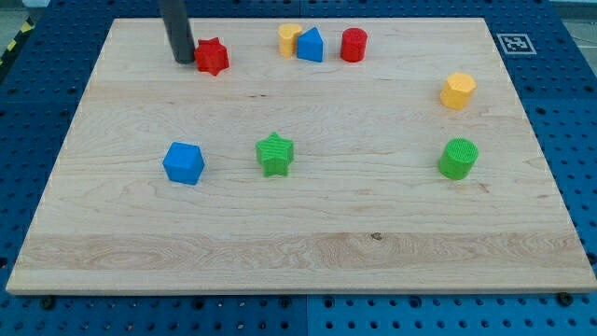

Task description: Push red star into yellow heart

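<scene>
The red star (pixel 213 56) lies near the view's top left on the wooden board. My tip (pixel 184 60) stands right against the star's left side. The yellow heart (pixel 289 39) lies to the star's right at the view's top, touching a blue block (pixel 311 45) on its right. The gap between star and heart is about one star's width.
A red cylinder (pixel 354 45) stands right of the blue block. A yellow hexagon block (pixel 458 91) is at the right. A green cylinder (pixel 458 159), a green star (pixel 274 154) and a blue block (pixel 184 163) lie across the middle. The board's top edge (pixel 242 19) is close behind the star.
</scene>
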`<state>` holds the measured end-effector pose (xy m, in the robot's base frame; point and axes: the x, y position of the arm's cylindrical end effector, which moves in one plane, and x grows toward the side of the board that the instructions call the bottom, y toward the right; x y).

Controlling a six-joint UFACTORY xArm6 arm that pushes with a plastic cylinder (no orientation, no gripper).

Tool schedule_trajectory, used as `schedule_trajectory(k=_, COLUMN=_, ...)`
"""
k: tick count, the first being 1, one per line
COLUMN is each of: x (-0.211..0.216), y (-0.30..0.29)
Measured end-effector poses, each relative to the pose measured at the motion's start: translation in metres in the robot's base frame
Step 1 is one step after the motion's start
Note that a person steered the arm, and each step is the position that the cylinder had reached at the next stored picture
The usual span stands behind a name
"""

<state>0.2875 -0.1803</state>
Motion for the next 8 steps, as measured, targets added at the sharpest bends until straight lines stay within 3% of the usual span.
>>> schedule_trajectory(k=1, x=0.009, y=-0.002)
schedule_trajectory(k=3, x=-0.032, y=0.074)
schedule_trajectory(k=4, x=-0.034, y=0.062)
schedule_trajectory(k=6, x=0.028, y=0.035)
schedule_trajectory(k=8, x=0.015, y=0.078)
